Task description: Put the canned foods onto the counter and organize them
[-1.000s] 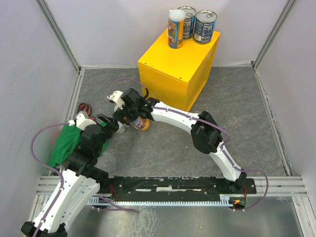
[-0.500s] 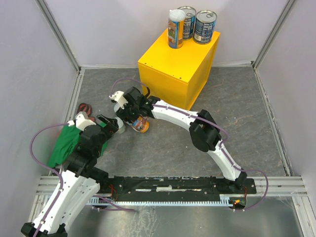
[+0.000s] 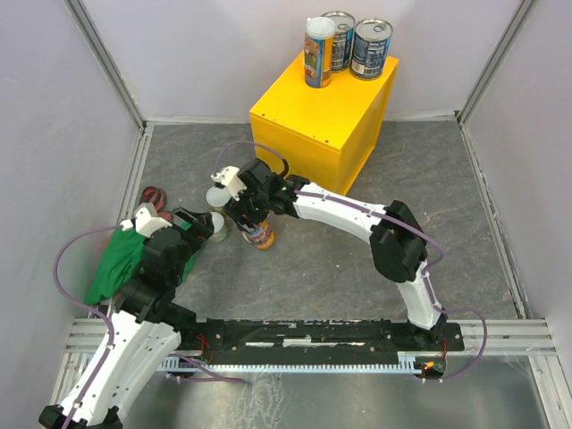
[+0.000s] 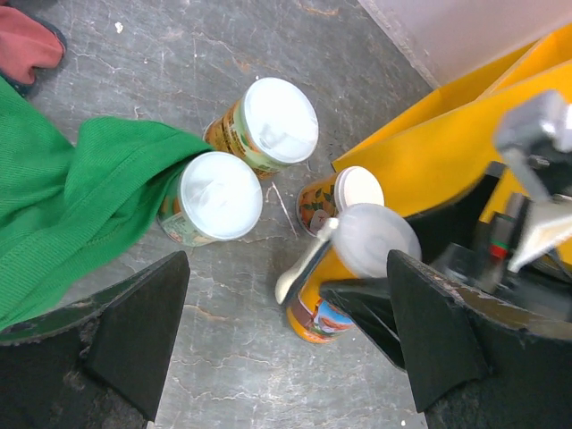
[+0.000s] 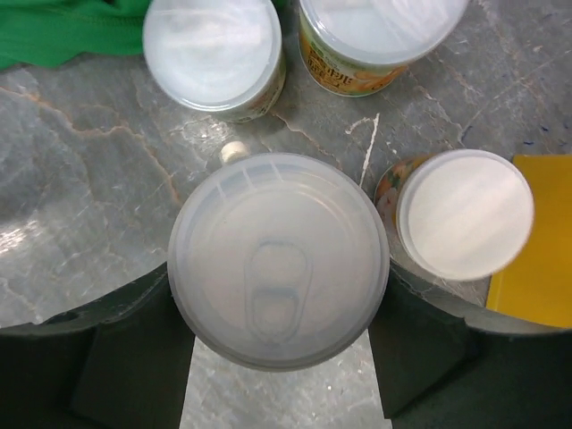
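My right gripper [image 3: 254, 221] is shut on a tall slim orange can [image 3: 261, 236], which stands about upright at the floor. Its pale lid [image 5: 279, 259] fills the space between the dark fingers [image 5: 116, 357]. Three small pale-lidded cans stand beside it: one [image 4: 280, 121], another [image 4: 219, 195] at the cloth's edge, and a third [image 4: 357, 189] by the counter. My left gripper [image 4: 284, 347] hangs open just left of the held can [image 4: 318, 313], with nothing between its fingers. The yellow counter [image 3: 317, 125] carries a slim can [image 3: 318, 52] and two blue-labelled cans [image 3: 339, 40] [image 3: 371, 49].
A green cloth [image 3: 116, 259] lies on the grey floor under my left arm, with a dark red item [image 3: 156, 195] beyond it. Pale walls close in the floor on three sides. The counter's yellow side [image 5: 536, 241] is near the held can.
My right gripper closed on the slim orange can, which was about upright near the floor. It swung a little right. The left arm hardly moved.
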### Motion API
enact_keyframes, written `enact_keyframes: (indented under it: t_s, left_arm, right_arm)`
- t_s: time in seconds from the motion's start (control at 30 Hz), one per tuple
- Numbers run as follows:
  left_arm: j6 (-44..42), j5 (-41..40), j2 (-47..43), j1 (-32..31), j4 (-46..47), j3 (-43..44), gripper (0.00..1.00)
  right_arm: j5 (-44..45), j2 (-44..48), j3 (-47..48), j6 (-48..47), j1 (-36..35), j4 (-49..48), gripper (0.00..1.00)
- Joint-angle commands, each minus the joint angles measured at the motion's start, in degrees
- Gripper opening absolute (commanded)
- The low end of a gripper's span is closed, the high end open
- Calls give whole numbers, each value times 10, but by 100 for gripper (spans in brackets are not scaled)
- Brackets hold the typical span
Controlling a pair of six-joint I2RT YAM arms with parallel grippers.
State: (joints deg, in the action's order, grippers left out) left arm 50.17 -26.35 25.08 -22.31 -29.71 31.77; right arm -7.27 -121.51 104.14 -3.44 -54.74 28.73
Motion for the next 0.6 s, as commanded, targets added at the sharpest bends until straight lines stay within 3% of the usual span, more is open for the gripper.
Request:
enact_keyframes:
  t_s: [0.0, 0.3, 0.57]
  left_arm:
    - [30, 6, 7, 2, 52, -7, 96]
    - [43, 14, 18, 2, 74, -13, 96]
    - [44, 11, 23, 2, 81, -13, 96]
  right_arm:
    - [-3, 114, 0, 18, -2, -66, 1]
    - [6, 179, -25, 31, -6, -79, 1]
    - [19, 228, 16, 29, -6, -76, 1]
